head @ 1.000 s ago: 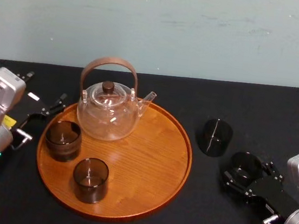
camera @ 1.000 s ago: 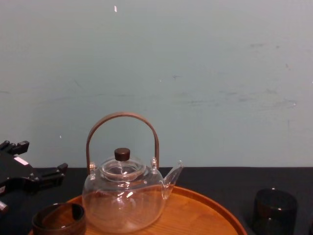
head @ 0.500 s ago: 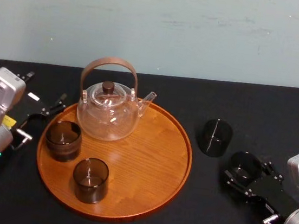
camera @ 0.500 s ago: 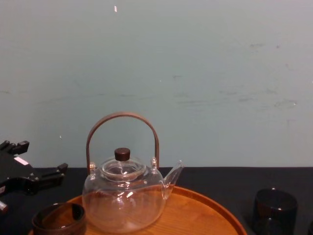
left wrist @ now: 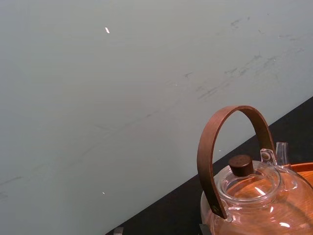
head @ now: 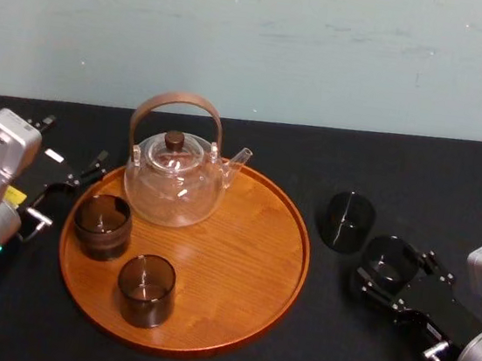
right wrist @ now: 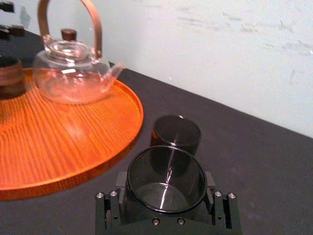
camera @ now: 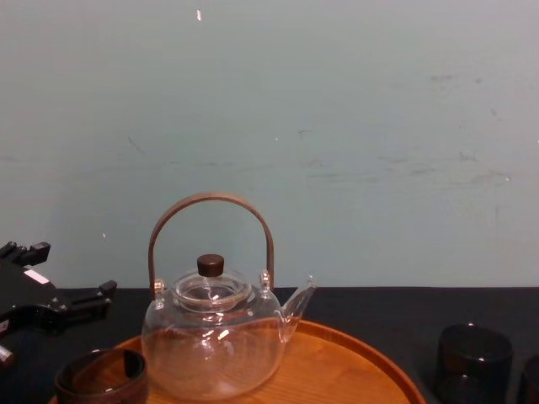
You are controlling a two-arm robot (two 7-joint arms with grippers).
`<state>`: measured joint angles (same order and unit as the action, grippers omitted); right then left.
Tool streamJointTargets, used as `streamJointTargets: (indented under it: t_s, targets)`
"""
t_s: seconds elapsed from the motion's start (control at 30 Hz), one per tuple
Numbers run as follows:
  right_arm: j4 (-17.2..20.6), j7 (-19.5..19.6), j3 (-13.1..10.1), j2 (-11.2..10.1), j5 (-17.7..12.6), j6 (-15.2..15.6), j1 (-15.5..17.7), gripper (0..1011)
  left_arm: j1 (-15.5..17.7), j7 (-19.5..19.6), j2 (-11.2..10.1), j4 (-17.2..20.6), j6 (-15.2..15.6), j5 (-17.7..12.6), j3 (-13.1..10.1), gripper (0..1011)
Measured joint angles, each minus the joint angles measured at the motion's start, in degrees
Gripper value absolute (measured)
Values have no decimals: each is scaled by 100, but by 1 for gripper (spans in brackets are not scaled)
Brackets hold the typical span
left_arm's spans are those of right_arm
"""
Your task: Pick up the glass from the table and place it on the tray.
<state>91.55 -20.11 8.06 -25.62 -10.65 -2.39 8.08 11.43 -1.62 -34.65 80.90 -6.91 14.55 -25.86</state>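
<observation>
My right gripper is shut on a dark smoked glass on the right side of the black table. In the right wrist view the glass stands upright between the jaws of that gripper. The round wooden tray lies a short way to its left, its rim apart from the glass. My left gripper rests open by the tray's left edge, holding nothing.
A second dark glass stands on the table between the held glass and the tray. On the tray are a glass teapot with a brown handle and two dark glasses. The tray's right half is bare wood.
My right gripper has shifted slightly toward the tray with the glass in it. The glass's edge now shows at the chest view's lower right corner. The left arm is still.
</observation>
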Motion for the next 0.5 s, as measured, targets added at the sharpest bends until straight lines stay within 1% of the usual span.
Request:
streamJointTargets:
  t_s: [0.13,0.23,0.37,0.4,0.5]
  targets:
    - [107,-12,49,-12,16,13,-7,921,0,0,0,0,0,0,0,1001]
    - [186,-32,129,-15,52,35,-43,921,0,0,0,0,0,0,0,1001]
    - [272,-79,289,-2,118,65,-133,921,0,0,0,0,0,0,0,1001]
    - [272,-79,289,-2,118,65,-133,921,0,0,0,0,0,0,0,1001]
    - [298,-110,428,27,172,82,-215,921,1,0,0,0,0,0,0,1001]
